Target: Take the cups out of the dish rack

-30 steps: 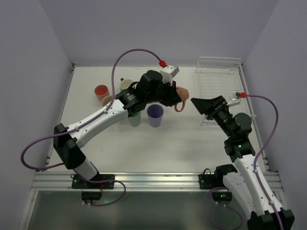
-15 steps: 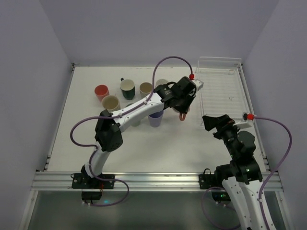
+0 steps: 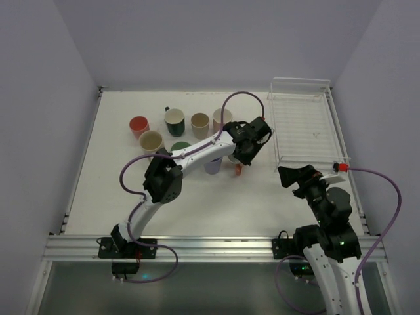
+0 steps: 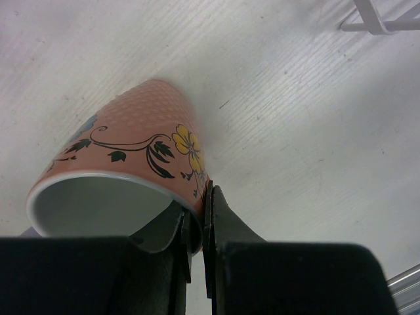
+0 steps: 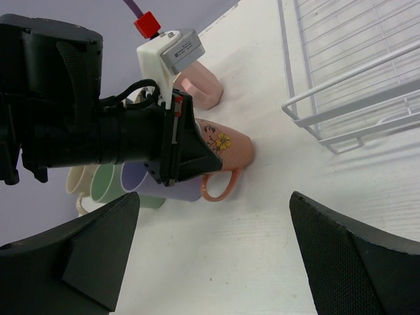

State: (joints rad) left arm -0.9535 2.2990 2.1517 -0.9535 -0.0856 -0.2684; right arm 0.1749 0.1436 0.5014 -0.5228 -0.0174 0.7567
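My left gripper [image 4: 197,205] is shut on the rim of a salmon mug [image 4: 131,141] with a flower print. One finger is inside the mug and one outside. The mug is tilted, its base low over the table beside the lavender cup [image 5: 172,191]. From above, the salmon mug [image 3: 237,163] shows just left of the dish rack [image 3: 326,125], which holds no cups. My right gripper [image 5: 213,262] is open and empty, near the rack's front corner and facing the mug [image 5: 231,148]. Red [image 3: 138,124], dark green [image 3: 174,121], tan [image 3: 199,121], pink [image 3: 222,117], cream [image 3: 151,140] and light green [image 3: 180,147] cups stand on the table.
The cups stand grouped at the back left and middle of the white table [image 3: 216,203]. The left arm [image 3: 197,152] reaches across over them. Grey walls close in the table on three sides. The rack's wire corner [image 5: 321,134] lies close to the right gripper.
The left gripper carried the salmon mug down and toward the near side, next to the lavender cup. The right arm drew back toward its base, still open.
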